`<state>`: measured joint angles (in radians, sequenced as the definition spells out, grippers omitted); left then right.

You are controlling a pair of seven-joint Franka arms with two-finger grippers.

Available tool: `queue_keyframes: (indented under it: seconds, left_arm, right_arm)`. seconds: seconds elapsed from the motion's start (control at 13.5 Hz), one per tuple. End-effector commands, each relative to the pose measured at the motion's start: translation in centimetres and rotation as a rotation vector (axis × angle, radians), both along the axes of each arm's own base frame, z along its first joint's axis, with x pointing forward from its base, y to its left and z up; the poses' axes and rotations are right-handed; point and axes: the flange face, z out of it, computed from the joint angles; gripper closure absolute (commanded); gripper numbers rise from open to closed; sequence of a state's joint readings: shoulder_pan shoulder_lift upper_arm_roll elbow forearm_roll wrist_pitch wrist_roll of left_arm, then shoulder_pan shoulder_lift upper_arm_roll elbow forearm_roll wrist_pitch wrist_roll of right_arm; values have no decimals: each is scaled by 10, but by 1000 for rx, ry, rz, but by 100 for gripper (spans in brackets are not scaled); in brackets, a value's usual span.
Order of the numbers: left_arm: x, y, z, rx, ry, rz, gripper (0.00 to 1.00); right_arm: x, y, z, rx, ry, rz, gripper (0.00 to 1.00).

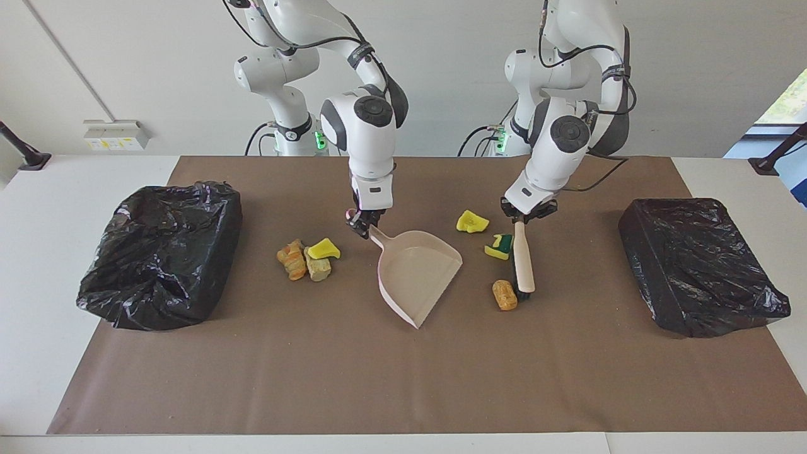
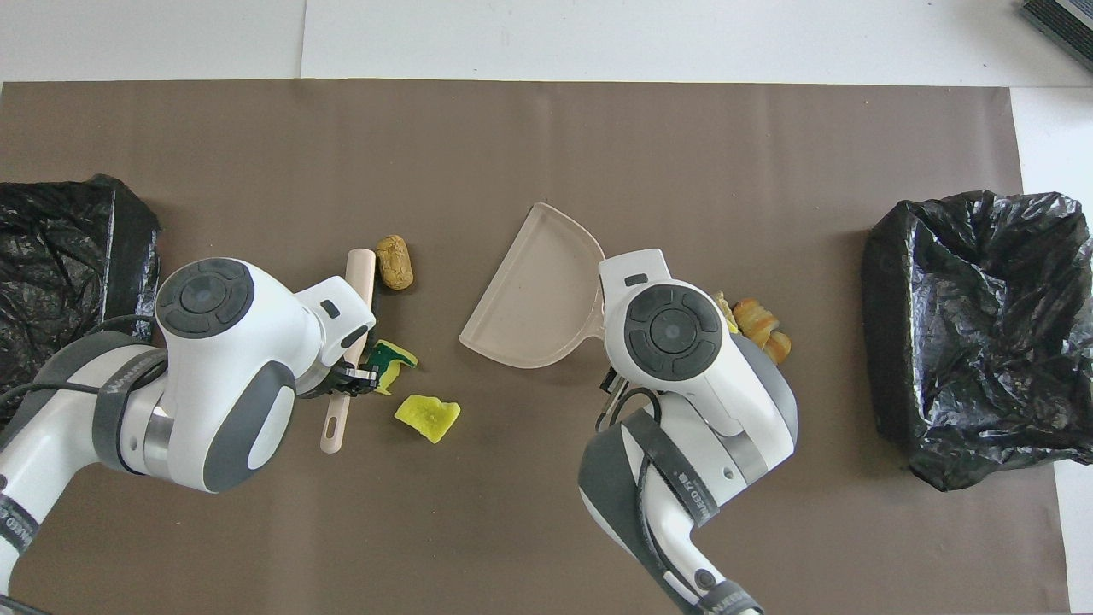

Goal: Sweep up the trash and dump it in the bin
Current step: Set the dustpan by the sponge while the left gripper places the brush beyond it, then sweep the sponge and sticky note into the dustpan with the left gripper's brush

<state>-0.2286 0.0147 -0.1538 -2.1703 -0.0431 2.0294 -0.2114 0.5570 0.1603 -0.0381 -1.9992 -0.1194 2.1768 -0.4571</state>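
My right gripper (image 1: 362, 224) is shut on the handle of the pink dustpan (image 1: 416, 271), which rests on the brown mat with its mouth turned toward the left arm's end. My left gripper (image 1: 526, 217) is shut on the cream brush (image 1: 523, 258), whose dark bristles touch the mat beside an orange-brown lump (image 1: 504, 294). A yellow-green sponge (image 1: 499, 247) and a yellow scrap (image 1: 471, 221) lie by the brush handle. Three more scraps (image 1: 309, 258) lie clustered beside the dustpan toward the right arm's end. In the overhead view the dustpan (image 2: 529, 290), brush (image 2: 359, 273) and left gripper (image 2: 354, 377) show.
An open bin lined with a black bag (image 1: 161, 252) stands at the right arm's end of the table, also in the overhead view (image 2: 982, 333). A second black-bagged bin (image 1: 700, 265) stands at the left arm's end. The brown mat (image 1: 403, 378) covers the table's middle.
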Motion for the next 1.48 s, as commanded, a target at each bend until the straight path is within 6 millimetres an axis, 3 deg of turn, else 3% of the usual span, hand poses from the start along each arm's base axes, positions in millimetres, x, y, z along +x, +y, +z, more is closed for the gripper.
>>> queue_keyframes:
  seconds: [0.0, 0.22, 0.59, 0.89, 1.19, 1.41]
  left_arm:
    - [-16, -19, 6, -20, 1, 7, 100]
    - [-24, -38, 6, -44, 12, -9, 100]
    - [-55, -93, 14, -65, 3, -81, 100]
    - [-63, -143, 40, -122, -24, -151, 100]
    - [-67, -145, 58, -123, -27, -146, 100]
    - [-84, -135, 68, -49, 38, 30, 100]
  right_arm:
    - [-32, -11, -5, 0, -24, 153, 100]
    - [-35, -4, -7, -5, -17, 216, 100]
    - [-40, -2, -20, -15, 28, 315, 100]
    - [-37, -4, -31, -25, 45, 431, 100]
    - [-36, -4, -31, -26, 47, 439, 100]
    - [-36, -3, -39, -29, 56, 438, 100]
